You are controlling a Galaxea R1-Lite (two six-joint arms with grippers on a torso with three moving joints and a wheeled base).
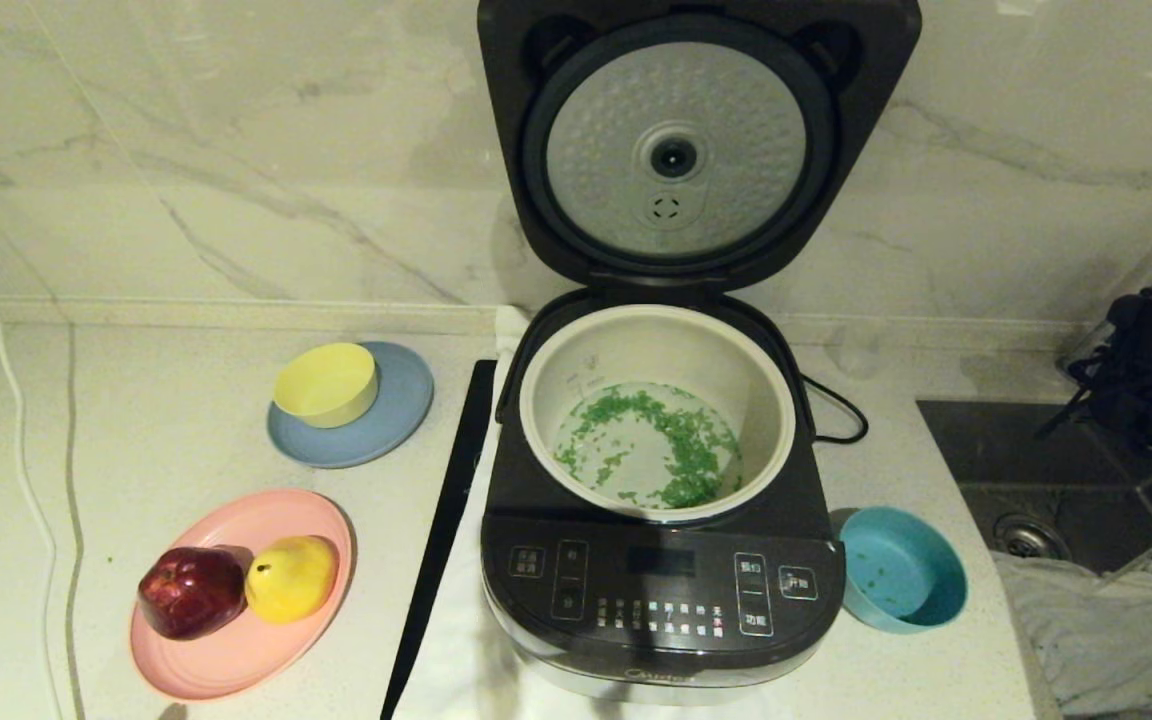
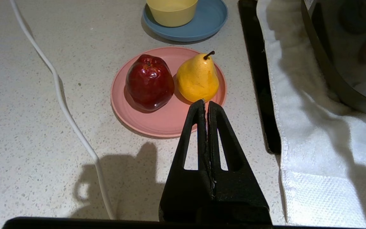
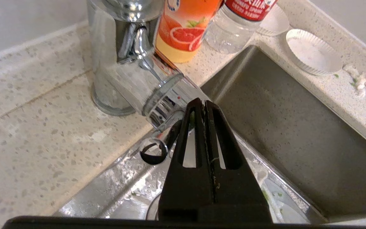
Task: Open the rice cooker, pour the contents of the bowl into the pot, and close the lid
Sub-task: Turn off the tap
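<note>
Head view: rice cooker (image 1: 661, 560) stands mid-tabletop (image 1: 136, 440), lid (image 1: 696, 140) up, green contents (image 1: 666, 445) in its pot (image 1: 576, 370); teal bowl (image 1: 902, 567) beside. Left gripper (image 2: 206, 103) and right gripper (image 3: 203, 102) are closed, empty.

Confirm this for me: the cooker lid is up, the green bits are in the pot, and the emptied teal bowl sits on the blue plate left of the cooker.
One detail is wrong. The head view shows the teal bowl on the counter to the right of the rice cooker, not on the blue plate, which carries a yellow bowl. The lid is up and the green bits are in the pot.
</note>
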